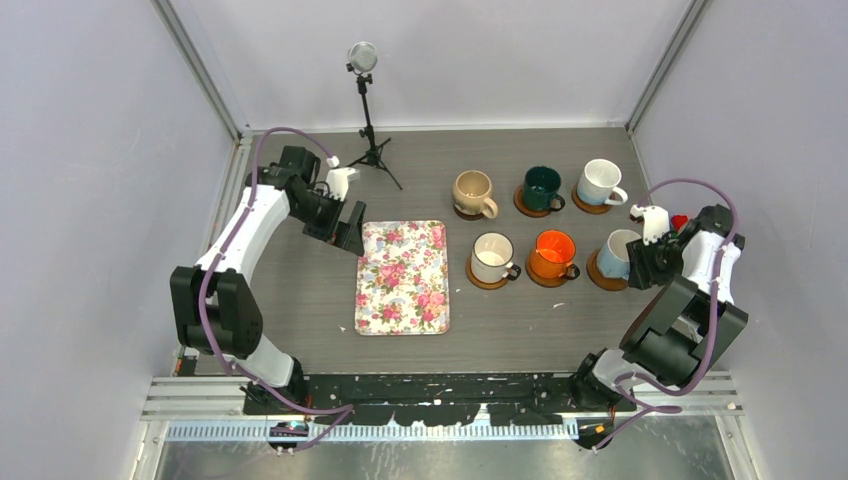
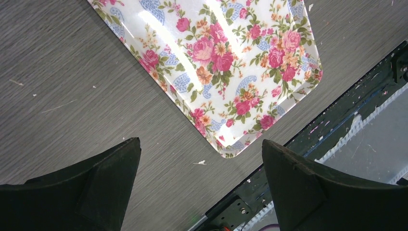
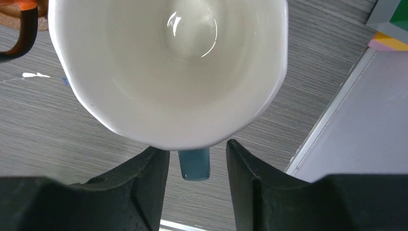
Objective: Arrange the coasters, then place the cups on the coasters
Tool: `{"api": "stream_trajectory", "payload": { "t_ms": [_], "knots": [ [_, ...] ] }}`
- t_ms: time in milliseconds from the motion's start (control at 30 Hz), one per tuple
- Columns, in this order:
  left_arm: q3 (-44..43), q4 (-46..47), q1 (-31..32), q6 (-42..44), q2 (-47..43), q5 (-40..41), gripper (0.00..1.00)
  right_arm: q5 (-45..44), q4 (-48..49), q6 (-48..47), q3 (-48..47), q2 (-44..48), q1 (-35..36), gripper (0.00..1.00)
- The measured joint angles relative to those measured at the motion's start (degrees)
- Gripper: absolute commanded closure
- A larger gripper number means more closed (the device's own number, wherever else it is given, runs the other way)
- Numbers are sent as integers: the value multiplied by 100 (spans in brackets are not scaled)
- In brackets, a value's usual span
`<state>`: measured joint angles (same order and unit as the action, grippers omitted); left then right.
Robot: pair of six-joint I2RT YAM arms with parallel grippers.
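Note:
Several cups stand in two rows at the right, each on a round wooden coaster: beige [image 1: 472, 190], dark green [image 1: 541, 186] and white [image 1: 600, 181] behind; cream [image 1: 491, 257], orange [image 1: 553, 253] and light blue [image 1: 617, 253] in front. The light blue cup's coaster [image 1: 594, 270] shows at its left. My right gripper [image 1: 638, 262] is open at that cup [image 3: 168, 62]; its fingers flank the blue handle [image 3: 194, 163] with a gap on both sides of it. Left of the tray, my left gripper [image 1: 345, 228] hangs wide open over bare table [image 2: 201, 149].
A rectangular floral tray [image 1: 403, 277] lies mid-table, with its corner in the left wrist view [image 2: 226, 57]. A microphone stand [image 1: 368, 110] stands at the back. Enclosure walls close in on both sides. Coloured blocks [image 3: 389, 24] sit near the right wall.

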<state>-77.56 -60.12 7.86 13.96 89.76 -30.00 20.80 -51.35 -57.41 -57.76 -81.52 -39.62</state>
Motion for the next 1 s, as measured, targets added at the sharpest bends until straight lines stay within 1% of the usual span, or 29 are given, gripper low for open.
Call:
{"api": "stream_trajectory", "payload": {
  "t_ms": [133,300,467,600,667,733,867,1000],
  "knots": [
    [0,0,0,0,0,0,0,11,-26,-13,0,2,0,37],
    [0,2,0,2,0,0,0,15,-271,-20,-149,13,0,34],
    [-57,-28,0,20,44,2,0,138,-758,-4,-780,13,2,32],
    [-125,-11,0,20,92,4,0,249,-1036,179,-1510,13,149,31],
    [-127,-4,0,24,92,11,0,245,-1091,317,-1801,9,330,31],
    [-127,0,-4,31,92,42,0,210,-1106,516,-2090,-7,658,31],
    [-133,4,-83,46,92,46,0,105,-1064,999,-2586,-120,1488,31],
    [-229,7,-326,46,92,33,0,-52,-951,1617,-2992,-286,2374,31]
  ]
}}
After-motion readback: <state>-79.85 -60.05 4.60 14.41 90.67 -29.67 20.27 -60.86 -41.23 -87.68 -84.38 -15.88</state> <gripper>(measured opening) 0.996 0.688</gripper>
